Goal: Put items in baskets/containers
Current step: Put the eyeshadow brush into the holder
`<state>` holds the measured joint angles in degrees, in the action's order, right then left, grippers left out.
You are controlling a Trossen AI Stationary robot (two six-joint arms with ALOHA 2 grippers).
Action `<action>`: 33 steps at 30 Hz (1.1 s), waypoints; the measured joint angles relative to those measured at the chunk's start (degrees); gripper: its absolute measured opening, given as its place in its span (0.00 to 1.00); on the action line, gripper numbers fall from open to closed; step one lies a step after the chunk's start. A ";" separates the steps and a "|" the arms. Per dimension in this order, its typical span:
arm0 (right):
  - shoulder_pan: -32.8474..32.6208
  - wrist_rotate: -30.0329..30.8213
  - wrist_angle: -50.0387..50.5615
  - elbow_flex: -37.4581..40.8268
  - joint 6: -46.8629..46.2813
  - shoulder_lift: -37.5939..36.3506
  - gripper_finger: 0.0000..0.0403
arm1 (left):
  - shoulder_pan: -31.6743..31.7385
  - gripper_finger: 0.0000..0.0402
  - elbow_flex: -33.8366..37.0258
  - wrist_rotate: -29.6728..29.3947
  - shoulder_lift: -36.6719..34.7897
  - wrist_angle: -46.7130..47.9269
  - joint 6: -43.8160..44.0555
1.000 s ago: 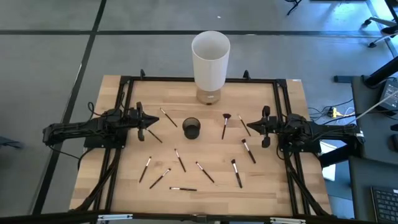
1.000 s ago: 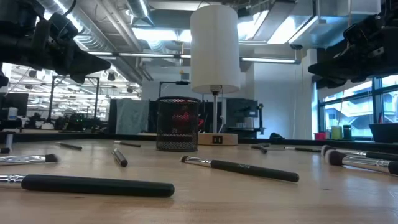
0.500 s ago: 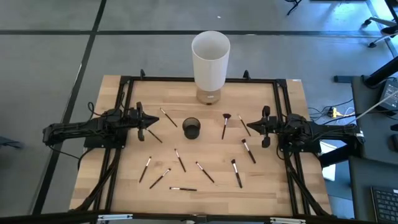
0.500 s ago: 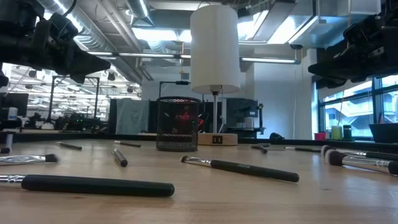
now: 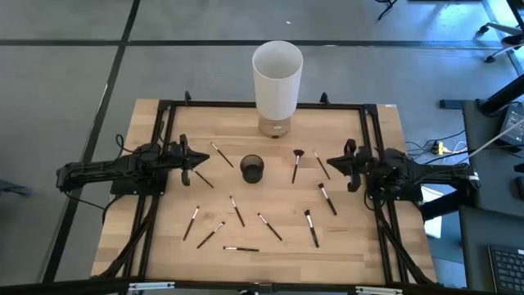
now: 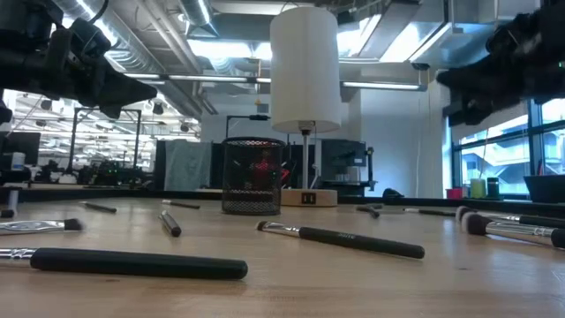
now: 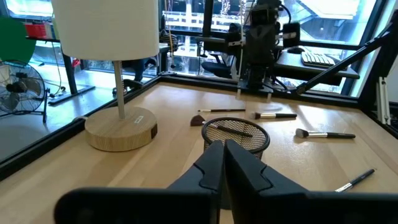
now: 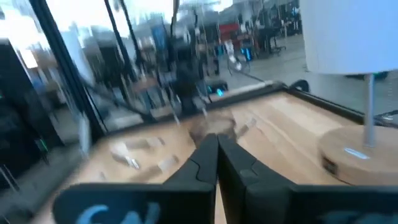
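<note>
I am looking down on the table with both arms parked at its sides and nothing picked up yet. My left gripper [image 5: 199, 170] is hanging at the left edge, its fingers [image 7: 233, 163] pressed together and holding nothing. My right gripper [image 5: 333, 162] is sitting at the right edge, likewise pinched together and empty. The dark cup [image 5: 252, 170] is standing near the middle of the table, in front of the white lamp [image 5: 277, 80], a little nearer my left arm. All the brushes are lying flat on the wood, none in the cup. The closest to my left fingers is a brush [image 5: 221, 154] lying between them and the cup, its long axis running diagonally from far-left to near-right. On my right side, the brush by the right gripper [image 5: 322, 166] is lying just beside the fingertips, also slanted, so I am judging the right arm better placed for a first pick; it would need its jaws opened and turned across that handle.
</note>
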<state>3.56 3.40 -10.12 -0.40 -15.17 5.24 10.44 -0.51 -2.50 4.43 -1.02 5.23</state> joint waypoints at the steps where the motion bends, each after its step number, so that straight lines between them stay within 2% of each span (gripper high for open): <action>1: 0.01 0.00 -0.61 -0.03 -1.72 0.01 0.02 | 0.02 0.02 0.02 0.00 0.00 -0.02 0.00; 4: 0.13 2.11 0.94 -0.07 -7.02 0.32 0.02 | 0.04 0.02 0.01 -0.90 0.02 -0.28 0.00; 10: 1.16 12.14 16.65 -3.33 -15.49 5.52 0.02 | 0.22 0.03 0.00 -10.75 0.02 -3.33 0.00; 12: 1.58 14.84 18.68 -4.78 -17.38 8.20 0.02 | 0.22 0.03 0.00 -12.90 0.00 -5.37 0.00; 17: 3.94 19.47 21.84 -8.07 -17.15 17.19 0.02 | 0.24 0.03 -0.02 -12.90 -0.01 -9.46 -0.01; 21: 7.33 15.67 25.31 -11.37 -20.03 25.92 0.04 | 0.35 0.03 -0.02 -13.81 0.02 -12.37 -2.84; 24: 9.25 11.95 23.63 -15.14 -19.39 32.15 0.08 | 1.46 0.02 -0.02 -21.60 0.00 -18.83 -12.16; 27: 10.00 10.68 21.21 -18.83 -12.32 38.14 0.15 | 3.03 0.01 -0.02 -25.94 0.02 -23.52 -16.88; 30: 10.64 9.85 20.74 -22.40 -10.44 43.99 0.21 | 5.04 0.01 -0.02 -24.76 0.02 -24.65 -19.02; 33: 12.57 9.82 24.86 -26.16 -13.13 50.47 0.24 | 7.08 0.01 -0.02 -23.32 0.14 -24.61 -19.89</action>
<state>16.13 13.22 14.74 -26.56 -28.30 55.71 17.52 -0.54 -25.82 4.57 -25.63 -14.66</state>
